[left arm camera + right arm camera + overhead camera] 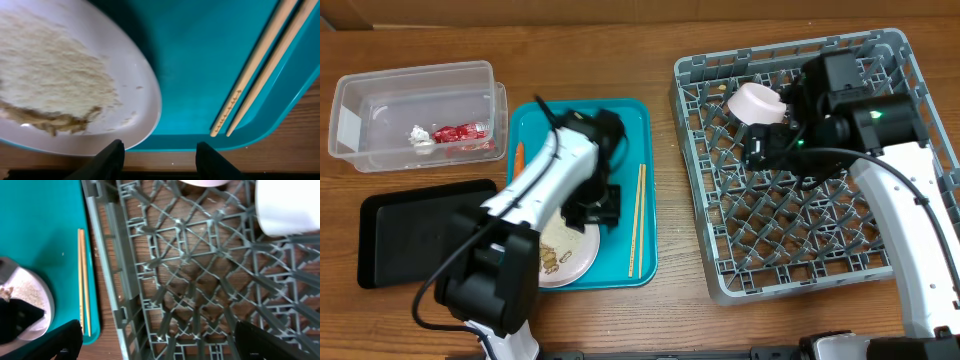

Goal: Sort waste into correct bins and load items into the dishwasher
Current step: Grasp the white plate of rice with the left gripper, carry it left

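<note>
**Both hands empty: left at the plate's edge, right over the rack**

Your left hand (161, 156) is half open with nothing between its 2 fingers. The plate (137, 75), carrying the beige food scraps (50, 75), lies just ahead of it on the teal tray (200, 60). The plate's rim reaches close to one finger but is not gripped. The 2 chopsticks (250, 75) lie side by side on the same tray, off to the plate's other side and apart from the hand.

Your right hand (157, 335) is wide open and holds nothing. It hovers over the grid floor of the grey dish rack (107, 235). From overhead, a pale-pink bowl (757, 100) sits in the rack's far part, just beside that hand.

The red wrapper (460, 132) and the white paper wad (420, 136) lie in the clear tub (410, 75). The orange carrot (519, 157) rests at the teal tray's left edge. The black tray (410, 240) sits on the worktop (670, 320), between you and the tub.
</note>
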Available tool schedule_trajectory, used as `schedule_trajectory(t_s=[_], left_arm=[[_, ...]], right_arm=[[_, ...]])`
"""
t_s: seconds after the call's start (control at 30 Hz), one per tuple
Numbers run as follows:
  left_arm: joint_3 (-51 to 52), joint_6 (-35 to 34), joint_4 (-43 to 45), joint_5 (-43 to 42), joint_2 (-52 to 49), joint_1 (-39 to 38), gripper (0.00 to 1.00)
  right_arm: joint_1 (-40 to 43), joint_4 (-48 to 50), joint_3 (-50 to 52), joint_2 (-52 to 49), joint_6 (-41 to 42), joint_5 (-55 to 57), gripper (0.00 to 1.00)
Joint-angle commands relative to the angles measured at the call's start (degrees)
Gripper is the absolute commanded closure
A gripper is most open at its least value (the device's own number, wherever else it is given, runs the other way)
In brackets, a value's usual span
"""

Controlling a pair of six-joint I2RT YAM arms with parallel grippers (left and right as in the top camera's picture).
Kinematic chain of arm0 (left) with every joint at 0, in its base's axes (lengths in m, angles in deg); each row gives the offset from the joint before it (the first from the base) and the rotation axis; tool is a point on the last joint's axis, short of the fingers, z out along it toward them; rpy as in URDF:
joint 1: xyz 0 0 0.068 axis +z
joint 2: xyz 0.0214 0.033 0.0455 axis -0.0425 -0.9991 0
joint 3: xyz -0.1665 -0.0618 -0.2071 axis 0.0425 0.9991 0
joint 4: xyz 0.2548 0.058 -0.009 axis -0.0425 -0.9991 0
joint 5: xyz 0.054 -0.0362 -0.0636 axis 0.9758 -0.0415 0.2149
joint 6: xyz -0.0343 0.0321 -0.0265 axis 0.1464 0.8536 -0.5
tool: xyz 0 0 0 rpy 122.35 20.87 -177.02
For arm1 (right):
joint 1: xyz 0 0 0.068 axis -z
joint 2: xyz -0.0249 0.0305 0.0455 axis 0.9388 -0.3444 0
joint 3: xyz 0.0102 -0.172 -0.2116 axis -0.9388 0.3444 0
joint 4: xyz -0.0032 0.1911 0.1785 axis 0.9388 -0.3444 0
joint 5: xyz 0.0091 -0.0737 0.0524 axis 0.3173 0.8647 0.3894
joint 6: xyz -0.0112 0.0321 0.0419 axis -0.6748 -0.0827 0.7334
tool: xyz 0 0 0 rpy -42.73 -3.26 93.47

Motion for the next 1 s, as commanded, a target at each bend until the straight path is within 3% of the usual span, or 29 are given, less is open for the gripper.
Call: schedule_trajectory(t_s=[0.0,0.23,0.57,0.67,0.77,0.97], left_arm=[[5.73,-2.71,5.14,0.26,0.90,-4.52,0.52],[11.02,-8.24,9.55,8.59,0.85,-7.13,0.52],[13.79,-8.24,11.78,8.74,0.85,-7.13,0.54],[16.28,-8.24,14.67,8.52,0.85,-7.13,0.60],[17.20,-8.11,16.00,8.83,0.85,-7.13,0.74],[16.94,-5.14,18.14,10.23,0.85,-6.88,0.81]], right_arm=[[0.24,-0.22,-0.20,0.85,-1.25,-0.39,0.00],[0.24,-0.26,-0.20,0.87,-1.25,-0.39,0.00],[0.24,-0.48,-0.20,0.85,-1.25,-0.39,0.00],[0.24,-0.46,-0.20,0.87,-1.25,-0.39,0.00],[0.24,-0.46,-0.20,0.87,-1.20,-0.42,0.00],[0.24,-0.68,-0.20,0.87,-1.22,-0.39,0.00]])
